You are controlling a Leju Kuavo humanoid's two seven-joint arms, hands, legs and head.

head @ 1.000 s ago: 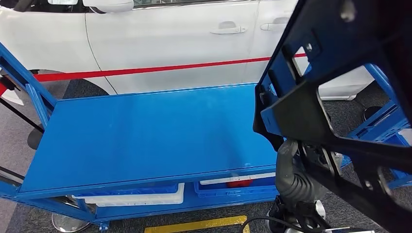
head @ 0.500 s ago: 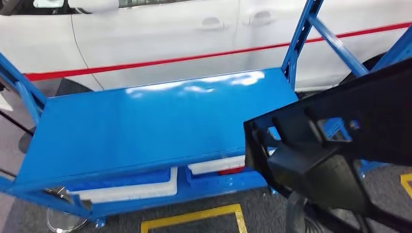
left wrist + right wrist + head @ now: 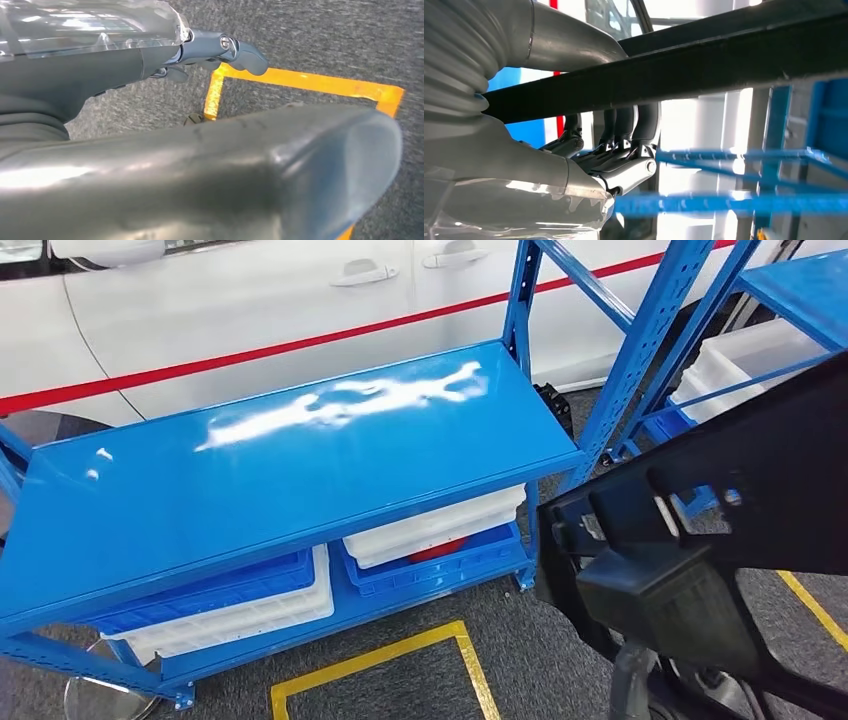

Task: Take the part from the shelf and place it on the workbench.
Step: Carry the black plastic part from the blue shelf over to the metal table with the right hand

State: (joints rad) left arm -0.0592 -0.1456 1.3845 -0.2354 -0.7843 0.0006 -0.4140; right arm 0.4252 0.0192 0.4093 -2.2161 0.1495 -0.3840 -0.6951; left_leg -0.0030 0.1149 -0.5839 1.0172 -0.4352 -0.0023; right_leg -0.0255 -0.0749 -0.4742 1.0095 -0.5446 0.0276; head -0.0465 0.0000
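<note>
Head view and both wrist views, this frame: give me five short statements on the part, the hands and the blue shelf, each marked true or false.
1. The right hand grips the black part. True.
2. The black part lies on the blue shelf. False: it is held off the shelf's right end, above the floor.
3. The left hand holds a white bin. False: it holds nothing, above the grey floor and a yellow floor line.
4. White bins sit under the shelf's top board. True.
5. A white car stands behind the shelf. True.
</note>
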